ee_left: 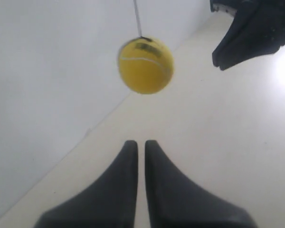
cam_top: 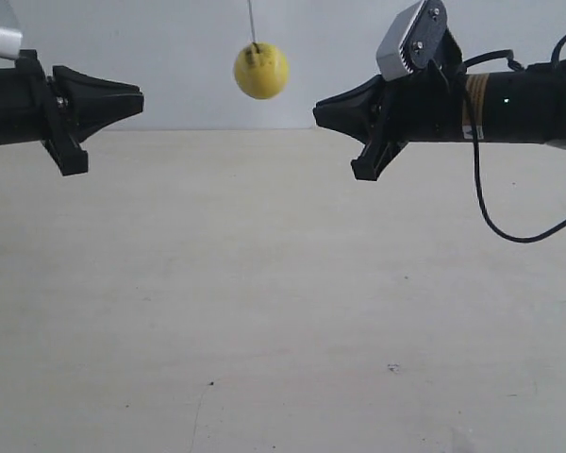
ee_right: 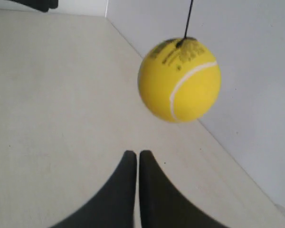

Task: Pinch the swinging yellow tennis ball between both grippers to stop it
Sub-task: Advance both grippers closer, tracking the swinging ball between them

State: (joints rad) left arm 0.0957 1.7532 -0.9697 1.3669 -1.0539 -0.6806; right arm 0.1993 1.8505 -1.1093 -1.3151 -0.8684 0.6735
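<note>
The yellow tennis ball [cam_top: 261,71] hangs on a thin dark string [cam_top: 251,21] between two black tapered grippers, touching neither. It sits a little higher than both tips and closer to the gripper at the exterior view's right [cam_top: 316,113] than to the one at its left [cam_top: 140,97]. In the left wrist view the ball [ee_left: 146,65] floats ahead of my shut left gripper [ee_left: 140,142], with the other gripper [ee_left: 249,33] beyond it. In the right wrist view the ball [ee_right: 179,80] looms large and close ahead of my shut right gripper [ee_right: 134,153].
A pale tabletop [cam_top: 283,283] lies well below both arms, and a plain white wall [cam_top: 170,57] stands behind the ball. A black cable [cam_top: 491,203] loops down from the arm at the exterior view's right.
</note>
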